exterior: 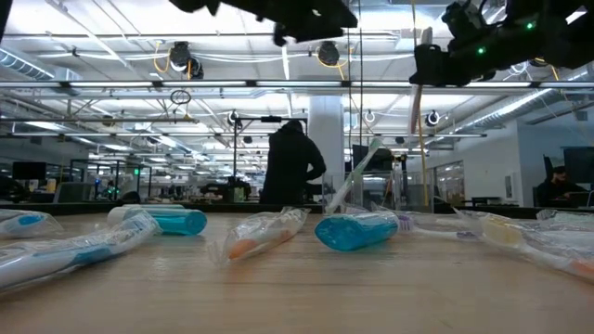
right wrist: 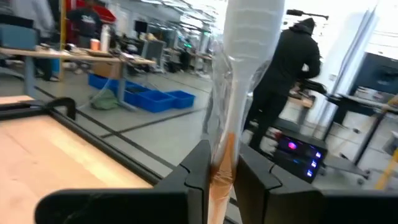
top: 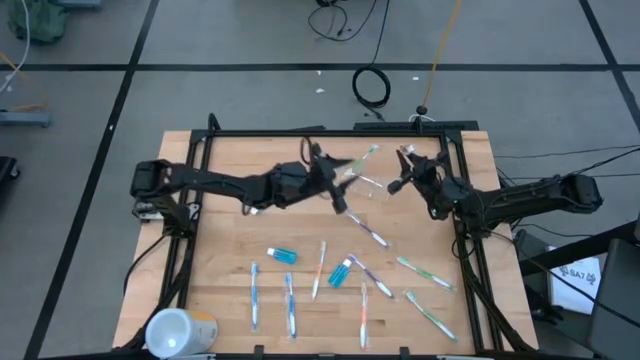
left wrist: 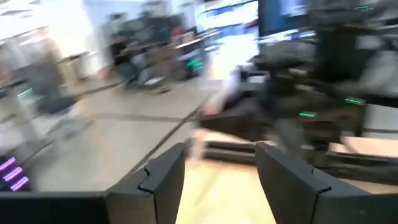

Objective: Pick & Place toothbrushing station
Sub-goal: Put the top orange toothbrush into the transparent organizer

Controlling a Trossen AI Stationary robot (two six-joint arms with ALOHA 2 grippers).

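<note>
The toothbrushing things lie spread over the near half of the wooden counter (top: 230, 200): a blue toothpaste tube (top: 281, 256) left of centre, a second blue tube (top: 341, 270) beside an orange-handled toothbrush (top: 319, 270), two blue-handled brushes (top: 254, 294) and an orange-handled one in a loose row near the front edge, a purple-white brush (top: 371, 233) lying aslant toward the middle, and two green-handled brushes (top: 424, 271) toward the right side. A green-tipped brush (top: 364, 157) stands tilted near the far edge, in what looks like the clear cup (top: 350, 178), though the cup itself is hard to make out. The right hand (right wrist: 219, 171), raised above the far right part of the counter, is narrowed on a wrapped toothbrush (right wrist: 245, 68) with an orange handle, which stands upright between its fingers in the right wrist view. The left hand (left wrist: 216, 171) is raised over the far middle of the counter, close to the tilted brush, with its fingers set wide apart and nothing visible between them; its wrist view is blurred. A large white and yellow cylinder (top: 180, 330) lies at the near left corner. In the low view, a person in dark clothing (exterior: 292, 162) stands in the room beyond the counter.
</note>
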